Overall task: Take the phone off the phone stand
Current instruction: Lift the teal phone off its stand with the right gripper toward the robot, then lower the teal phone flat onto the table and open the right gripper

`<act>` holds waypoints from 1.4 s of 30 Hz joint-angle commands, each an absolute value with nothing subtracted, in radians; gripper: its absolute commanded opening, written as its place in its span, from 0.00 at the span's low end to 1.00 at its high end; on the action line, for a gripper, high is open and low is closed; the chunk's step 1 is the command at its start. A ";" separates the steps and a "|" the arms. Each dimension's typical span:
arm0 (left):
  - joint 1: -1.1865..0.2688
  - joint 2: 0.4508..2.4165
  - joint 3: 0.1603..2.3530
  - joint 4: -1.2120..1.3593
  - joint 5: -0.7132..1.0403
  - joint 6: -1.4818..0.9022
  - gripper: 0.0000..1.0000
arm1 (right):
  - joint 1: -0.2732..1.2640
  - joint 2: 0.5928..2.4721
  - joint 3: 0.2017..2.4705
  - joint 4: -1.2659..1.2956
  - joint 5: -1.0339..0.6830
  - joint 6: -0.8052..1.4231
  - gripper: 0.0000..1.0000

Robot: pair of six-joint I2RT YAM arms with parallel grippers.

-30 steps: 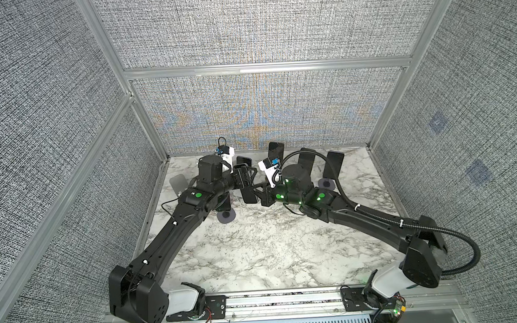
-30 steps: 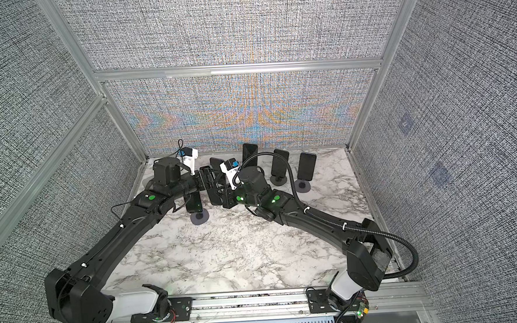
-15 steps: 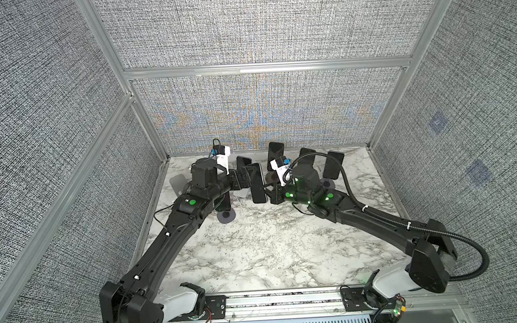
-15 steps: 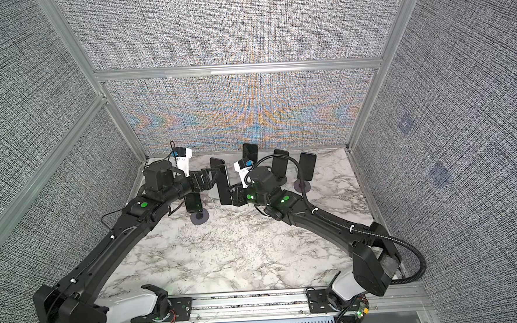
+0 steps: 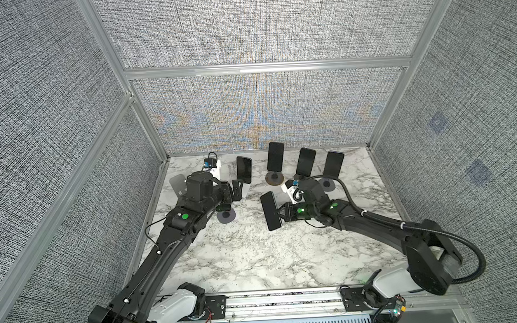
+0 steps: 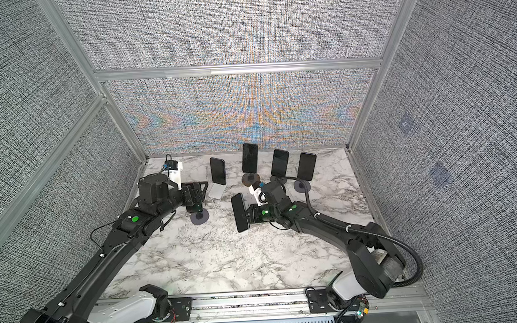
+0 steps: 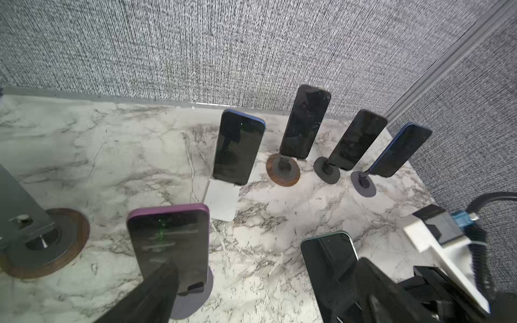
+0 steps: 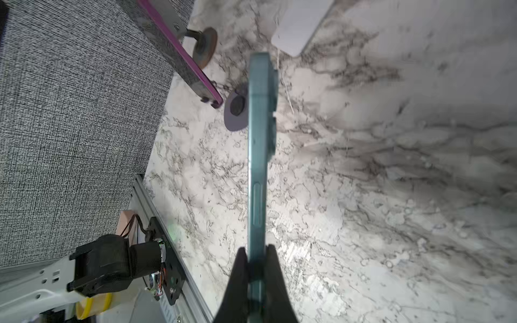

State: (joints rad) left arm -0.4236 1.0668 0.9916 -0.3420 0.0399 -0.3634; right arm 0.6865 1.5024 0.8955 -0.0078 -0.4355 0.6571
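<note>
Holding the phone clear of every stand, my right tool is clamped across its faces about midway along one long edge. Its long axis runs on past the jaws, seemingly steep, over bare tabletop. My left tool gapes wide, well apart, beside the purple phone on its stand. Setting down falls to the right.

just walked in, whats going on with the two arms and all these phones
The right gripper is shut on a teal phone, holding it in the air over the marble table, off any stand. The left gripper is open and empty, close to a purple phone that sits on its round-based stand. Along the back, four more phones sit on stands.
</note>
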 commanded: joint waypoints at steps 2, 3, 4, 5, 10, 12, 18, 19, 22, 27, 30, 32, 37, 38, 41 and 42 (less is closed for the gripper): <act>-0.420 1.052 0.962 -0.364 0.014 -0.378 0.99 | 0.735 1.575 0.882 0.209 -0.476 0.784 0.00; -0.419 1.052 0.957 -0.372 0.010 -0.379 0.99 | 0.748 1.597 0.877 0.246 -0.467 0.807 0.00; -0.419 1.051 0.953 -0.378 0.004 -0.382 0.99 | 0.759 1.615 0.870 0.283 -0.458 0.829 0.00; -0.419 1.047 0.948 -0.386 -0.010 -0.394 0.99 | 0.769 1.638 0.864 0.324 -0.453 0.857 0.00; -0.416 1.025 0.914 -0.388 -0.044 -0.406 0.99 | 0.814 1.724 0.840 0.455 -0.391 0.946 0.00; -0.416 1.022 0.905 -0.390 -0.055 -0.407 0.99 | 0.827 1.753 0.840 0.495 -0.369 0.982 0.00; -0.417 1.019 0.894 -0.392 -0.075 -0.399 0.99 | 0.847 1.818 0.851 0.566 -0.338 1.032 0.00; -0.416 1.019 0.894 -0.391 -0.077 -0.397 0.99 | 0.851 1.830 0.856 0.571 -0.340 1.037 0.00; -0.416 1.019 0.893 -0.389 -0.082 -0.394 0.99 | 0.857 1.864 0.866 0.589 -0.342 1.054 0.00; -0.415 1.019 0.884 -0.383 -0.090 -0.390 0.99 | 0.873 1.901 0.876 0.611 -0.328 1.075 0.00; -0.415 1.017 0.879 -0.382 -0.093 -0.387 0.99 | 0.879 1.912 0.882 0.601 -0.324 1.071 0.01; -0.414 1.015 0.876 -0.382 -0.097 -0.385 0.99 | 0.882 1.917 0.880 0.596 -0.317 1.068 0.06; -0.415 1.010 0.868 -0.379 -0.103 -0.385 0.99 | 0.886 1.922 0.881 0.573 -0.314 1.057 0.21; -0.415 1.009 0.867 -0.378 -0.104 -0.386 0.99 | 0.889 1.921 0.885 0.564 -0.317 1.051 0.23; -0.415 1.007 0.866 -0.382 -0.104 -0.381 0.99 | 0.891 1.920 0.888 0.538 -0.315 1.037 0.28; -0.415 1.007 0.864 -0.384 -0.106 -0.381 0.99 | 0.891 1.919 0.888 0.535 -0.315 1.035 0.29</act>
State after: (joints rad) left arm -0.4164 1.0111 0.8650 -0.3908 -0.0986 -0.3927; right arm 0.8894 1.9224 0.8780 0.5503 -0.3202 1.0561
